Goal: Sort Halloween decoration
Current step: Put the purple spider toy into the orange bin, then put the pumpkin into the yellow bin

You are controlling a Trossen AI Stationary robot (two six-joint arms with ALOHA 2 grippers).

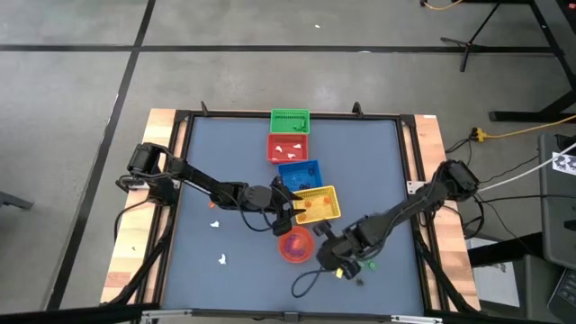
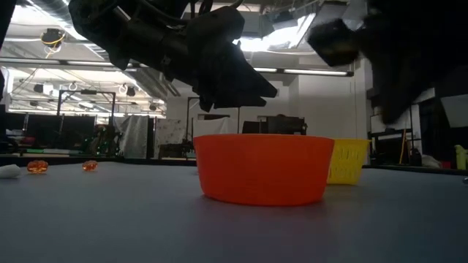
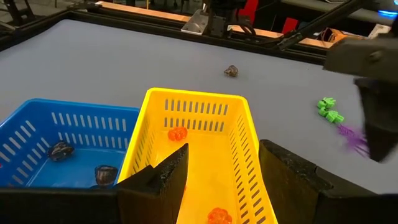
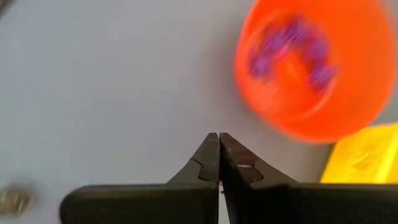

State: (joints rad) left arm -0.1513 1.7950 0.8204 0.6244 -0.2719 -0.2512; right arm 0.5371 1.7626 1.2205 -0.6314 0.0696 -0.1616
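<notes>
the left gripper (image 3: 221, 177) hangs over the yellow basket (image 1: 317, 205), its jaws partly open with nothing between them; in the left wrist view the two dark fingers (image 3: 163, 180) frame the basket's floor, where orange trinkets (image 3: 178, 133) lie. the right gripper (image 4: 219, 165) is beside the red-orange bowl (image 1: 295, 245), toward the desk's right, its jaws pressed together; a speck of purple shows at the seam of the jaws in the right wrist view, but whether it is pinched there cannot be told. purple trinkets (image 4: 292, 50) lie blurred inside the bowl. next to the yellow basket the blue basket (image 3: 59, 137) holds dark trinkets (image 3: 60, 150). beyond it, in a row toward the far edge of the desk (image 1: 225, 153), stand a red basket (image 1: 289, 148) with white pieces (image 1: 288, 149) in it and a green basket (image 1: 290, 120). loose on the desk: a green trinket (image 3: 329, 110) and a thin purple one (image 3: 352, 135) near the right arm, a dark brownish one (image 3: 231, 71) farther off, and white trinkets (image 1: 221, 260) and small orange ones (image 2: 37, 166) on the left side.
</notes>
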